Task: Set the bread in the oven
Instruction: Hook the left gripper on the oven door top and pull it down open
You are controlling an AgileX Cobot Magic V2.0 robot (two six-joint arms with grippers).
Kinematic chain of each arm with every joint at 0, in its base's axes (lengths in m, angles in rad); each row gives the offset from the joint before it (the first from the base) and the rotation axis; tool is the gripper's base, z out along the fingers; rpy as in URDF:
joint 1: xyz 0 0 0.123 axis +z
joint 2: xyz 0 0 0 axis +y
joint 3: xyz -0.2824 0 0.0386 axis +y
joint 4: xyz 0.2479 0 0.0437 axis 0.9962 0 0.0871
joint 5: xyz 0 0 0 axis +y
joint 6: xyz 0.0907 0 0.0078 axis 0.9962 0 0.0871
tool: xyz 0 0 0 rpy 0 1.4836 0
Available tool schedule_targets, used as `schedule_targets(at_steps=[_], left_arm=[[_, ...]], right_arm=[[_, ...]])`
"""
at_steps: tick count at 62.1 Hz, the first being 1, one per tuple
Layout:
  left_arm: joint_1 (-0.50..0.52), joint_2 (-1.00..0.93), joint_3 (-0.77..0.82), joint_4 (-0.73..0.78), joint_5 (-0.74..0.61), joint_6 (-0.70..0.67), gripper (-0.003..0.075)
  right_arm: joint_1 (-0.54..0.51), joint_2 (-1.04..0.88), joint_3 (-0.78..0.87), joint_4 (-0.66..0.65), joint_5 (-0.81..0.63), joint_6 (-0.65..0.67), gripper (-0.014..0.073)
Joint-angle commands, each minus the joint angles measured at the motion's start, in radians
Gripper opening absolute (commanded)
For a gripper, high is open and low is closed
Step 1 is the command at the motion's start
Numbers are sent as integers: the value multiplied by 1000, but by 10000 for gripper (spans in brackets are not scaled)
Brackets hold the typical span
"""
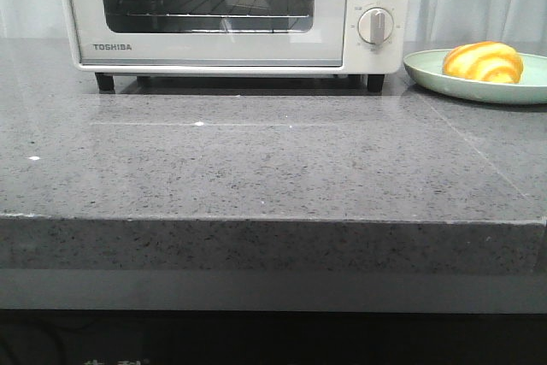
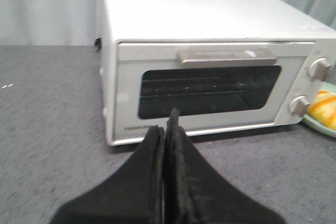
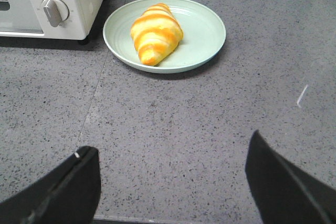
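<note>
The bread (image 1: 483, 61) is a glossy yellow croissant roll with orange ridges. It lies on a pale green plate (image 1: 427, 70) at the back right, next to the oven; it also shows in the right wrist view (image 3: 155, 33) and at the edge of the left wrist view (image 2: 324, 108). The cream TOSHIBA oven (image 1: 231, 50) stands at the back with its glass door closed; the left wrist view (image 2: 210, 93) shows its handle. My left gripper (image 2: 165, 127) is shut and empty, in front of the oven door. My right gripper (image 3: 170, 153) is open and empty, short of the plate (image 3: 202, 35).
The grey speckled counter (image 1: 273, 168) runs to a front edge (image 1: 273, 220). The oven's knobs (image 1: 375, 25) face forward beside the plate. Pale curtains hang behind the oven. Neither arm shows in the front view.
</note>
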Motion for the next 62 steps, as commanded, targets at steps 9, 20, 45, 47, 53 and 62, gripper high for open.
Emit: schedule_targets(at_steps=[9, 20, 45, 47, 53, 62], left_arm=[[-216, 254, -183, 109, -222, 6, -18], [-254, 468, -344, 119, -279, 6, -18], [-249, 728, -531, 117, -357, 6, -18], [-249, 735, -531, 119, -364, 6, -18], [-240, 753, -531, 119, -372, 6, -18], [-230, 767, -531, 119, -341, 6, -18]], right_arm=[[-6, 13, -33, 1, -70, -8, 583], [-6, 13, -33, 1, -70, -8, 583], [-6, 13, -33, 1, -70, -8, 583], [-6, 13, -33, 1, -70, -8, 583], [-6, 13, -33, 1, -70, -8, 583], [-6, 13, -33, 1, -70, -8, 583]])
